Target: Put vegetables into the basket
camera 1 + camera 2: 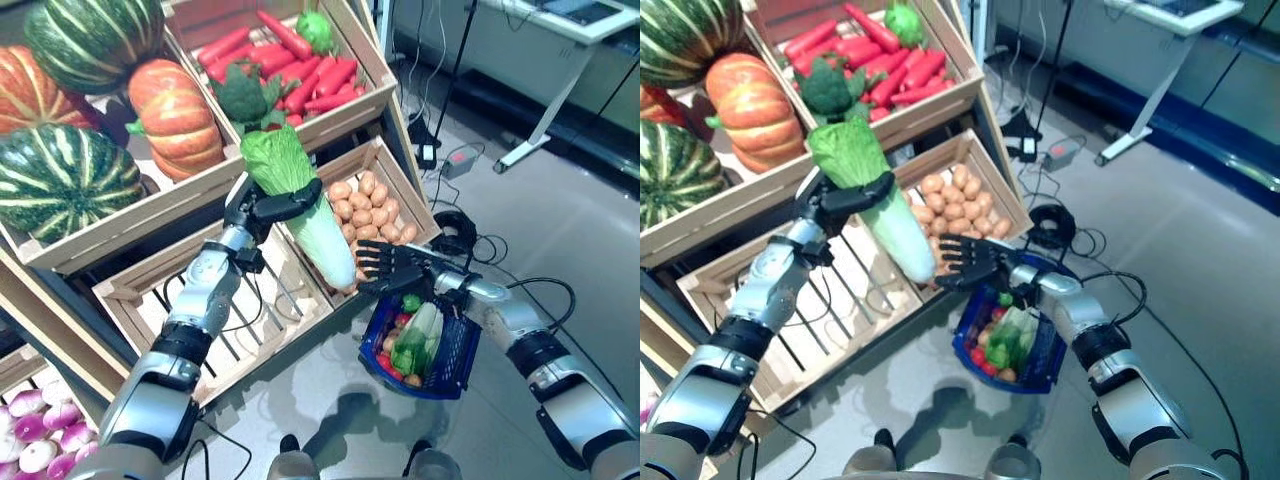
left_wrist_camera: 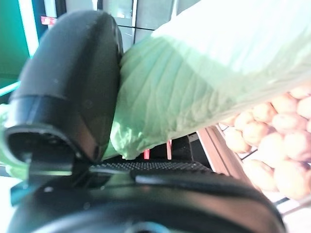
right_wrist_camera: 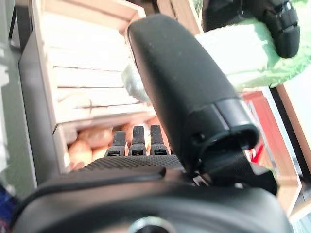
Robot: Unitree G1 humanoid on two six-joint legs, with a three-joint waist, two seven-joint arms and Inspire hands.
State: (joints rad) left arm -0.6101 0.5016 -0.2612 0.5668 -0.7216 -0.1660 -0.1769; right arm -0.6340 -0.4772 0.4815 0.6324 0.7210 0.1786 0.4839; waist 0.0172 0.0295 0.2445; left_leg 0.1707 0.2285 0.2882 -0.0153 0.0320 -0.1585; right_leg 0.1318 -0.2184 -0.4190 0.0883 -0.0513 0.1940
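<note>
My left hand [image 1: 262,207] is shut on a long napa cabbage [image 1: 300,200], green and leafy at the top and white at the bottom, and holds it tilted in the air before the wooden stand, its white end just left of my right hand. It also shows in the left wrist view [image 2: 194,87]. My right hand [image 1: 390,268] is open with straight fingers just above the rim of the blue basket [image 1: 455,365] on the floor. In the basket lie a pale green leafy vegetable [image 1: 418,335], a small green one and red ones.
The wooden stand [image 1: 150,215] with its crates of vegetables rises at the left and back. A crate of potatoes [image 1: 372,205] is right behind my right hand. Cables and a power strip [image 1: 460,160] lie on the grey floor at the right, with a white table leg [image 1: 545,120] beyond.
</note>
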